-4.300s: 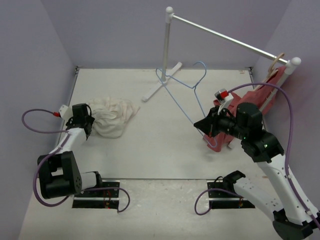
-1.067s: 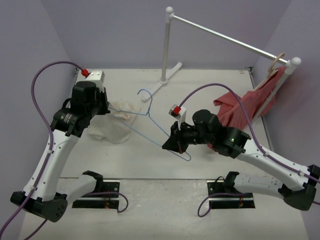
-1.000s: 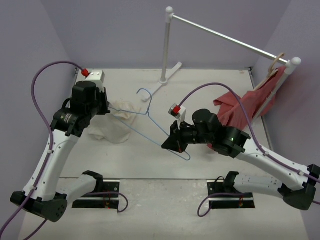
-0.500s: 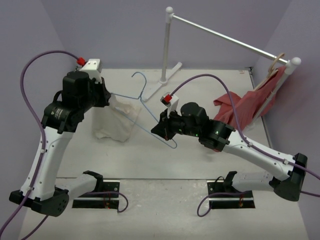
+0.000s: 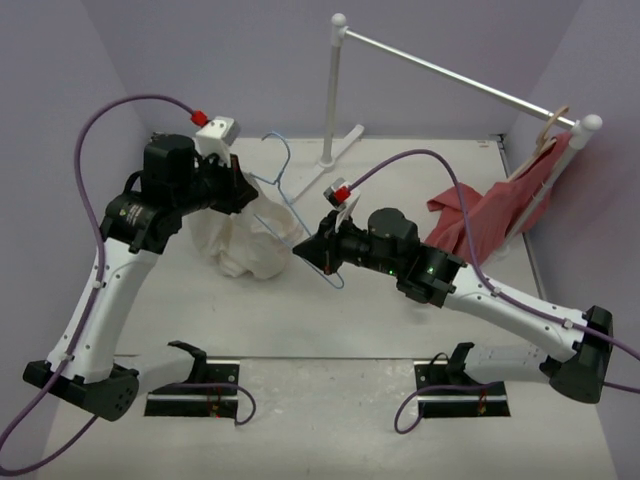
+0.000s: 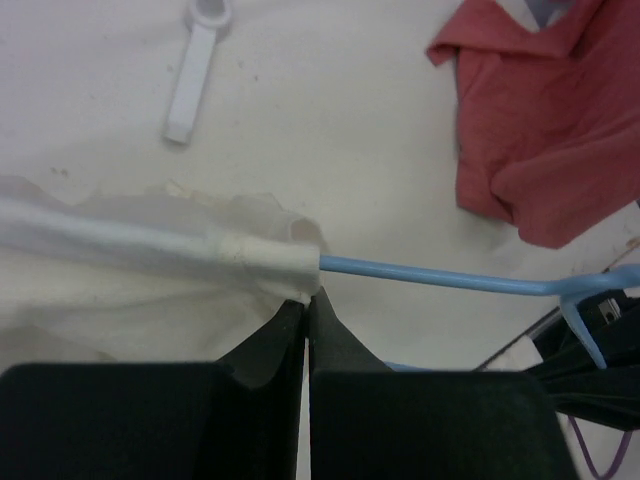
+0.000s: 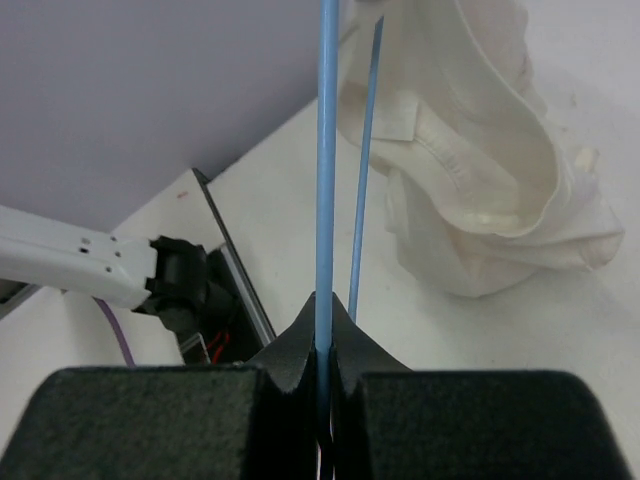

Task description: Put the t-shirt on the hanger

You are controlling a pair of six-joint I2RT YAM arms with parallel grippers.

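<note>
The white t-shirt (image 5: 245,245) hangs bunched from my left gripper (image 5: 243,192), which is raised above the table's left half. In the left wrist view that gripper (image 6: 306,298) is shut on a fold of the t-shirt (image 6: 150,245). One arm of the light-blue wire hanger (image 6: 450,281) runs into the cloth there. My right gripper (image 5: 318,250) is shut on the hanger (image 5: 283,180) near its lower corner, and the hook points to the back. The right wrist view shows the right gripper (image 7: 324,325) clamped on the hanger's wire (image 7: 326,150), with the t-shirt (image 7: 470,180) just beyond.
A white clothes rack (image 5: 333,90) stands at the back, its rail (image 5: 450,75) running to the right wall. A red garment (image 5: 500,210) hangs from a tan wooden hanger (image 5: 552,125) at the rail's right end. The rack's foot (image 6: 195,70) lies close behind the t-shirt.
My left gripper has lifted the t-shirt off the table and carried it right. My right gripper has brought the hanger left, so that its arm now enters the cloth.
</note>
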